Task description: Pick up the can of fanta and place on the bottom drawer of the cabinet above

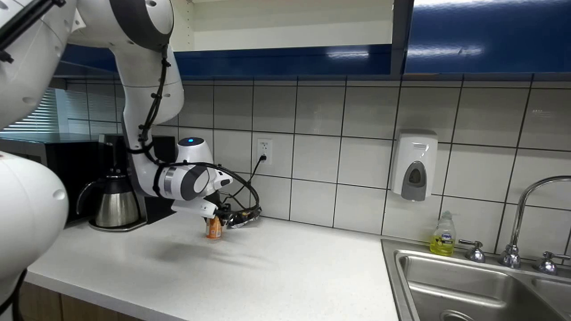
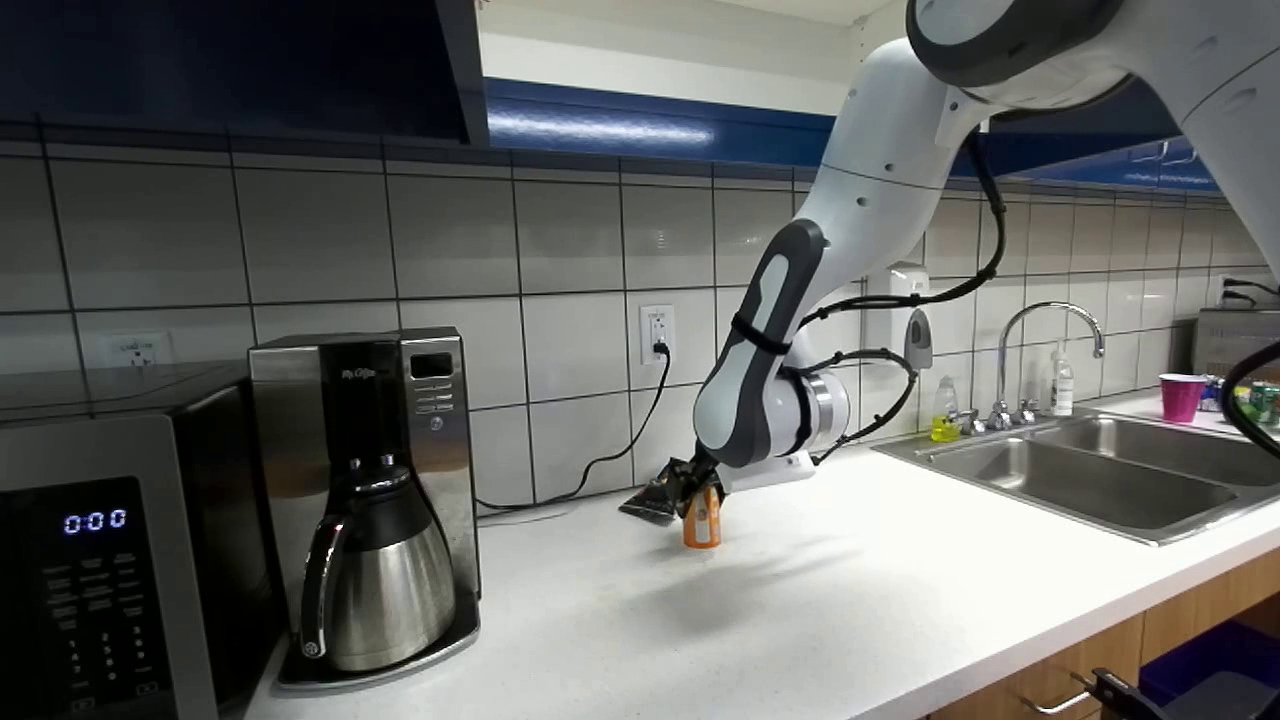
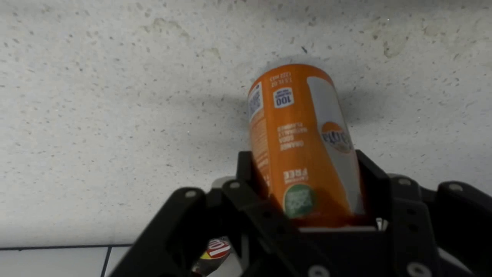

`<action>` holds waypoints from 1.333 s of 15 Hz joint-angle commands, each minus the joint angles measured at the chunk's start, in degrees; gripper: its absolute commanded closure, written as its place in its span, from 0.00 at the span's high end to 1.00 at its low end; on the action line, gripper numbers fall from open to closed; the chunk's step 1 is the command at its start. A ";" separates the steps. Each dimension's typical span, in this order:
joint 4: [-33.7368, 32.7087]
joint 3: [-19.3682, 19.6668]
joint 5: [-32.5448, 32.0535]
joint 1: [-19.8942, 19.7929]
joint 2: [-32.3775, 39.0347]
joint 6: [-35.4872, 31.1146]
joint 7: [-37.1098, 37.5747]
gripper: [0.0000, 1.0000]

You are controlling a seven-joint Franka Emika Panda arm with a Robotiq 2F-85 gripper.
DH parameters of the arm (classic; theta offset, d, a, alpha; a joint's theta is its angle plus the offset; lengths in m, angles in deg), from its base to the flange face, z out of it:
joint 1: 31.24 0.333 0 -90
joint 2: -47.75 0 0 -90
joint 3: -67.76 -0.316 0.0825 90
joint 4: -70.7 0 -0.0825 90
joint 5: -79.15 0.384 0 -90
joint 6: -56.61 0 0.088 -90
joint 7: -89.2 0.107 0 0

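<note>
the gripper [image 3: 305, 165] is low over the countertop [image 1: 290, 276], its black fingers [image 3: 244, 167] clamped on the upper part of the orange can of fanta [image 3: 300, 127], one against either side. the can is about upright, well left of the sink [image 1: 455, 283], with the tiled wall [image 1: 314, 156] on its far side; whether its base touches the countertop cannot be told. a crumpled dark packet [image 2: 655, 498] lies just beyond the can, close to the wall. farther left, a metal coffee pot [image 2: 395, 600] stands in its coffee maker [image 2: 290, 440], right of the microwave [image 2: 170, 540]. on the right, a bottle of yellow liquid [image 1: 442, 238] stands at the sink's far edge, and a white dispenser [image 1: 415, 156] hangs on the wall, higher and to the left. higher up, the blue-fronted cabinet [image 1: 285, 62] shows its pale cream inside.
</note>
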 commanded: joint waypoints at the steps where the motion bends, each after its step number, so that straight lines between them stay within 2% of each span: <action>1: 2.54 0.51 -0.85 1.08 -6.26 5.68 2.55 0.38; 6: 5.74 0.04 -1.48 1.46 -13.30 11.07 5.00 0.38; 8: 7.17 1.33 0.00 3.22 -16.57 13.37 4.66 0.38; 14: 11.13 3.22 -3.76 4.90 -28.33 23.41 9.41 0.38; 15: 11.59 2.95 -4.42 4.70 -30.49 25.67 10.39 0.38; 16: 11.86 -0.88 -5.35 0.83 -32.43 27.80 11.31 0.38; 20: 12.36 -4.31 -6.01 -1.41 -40.92 37.26 13.34 0.38</action>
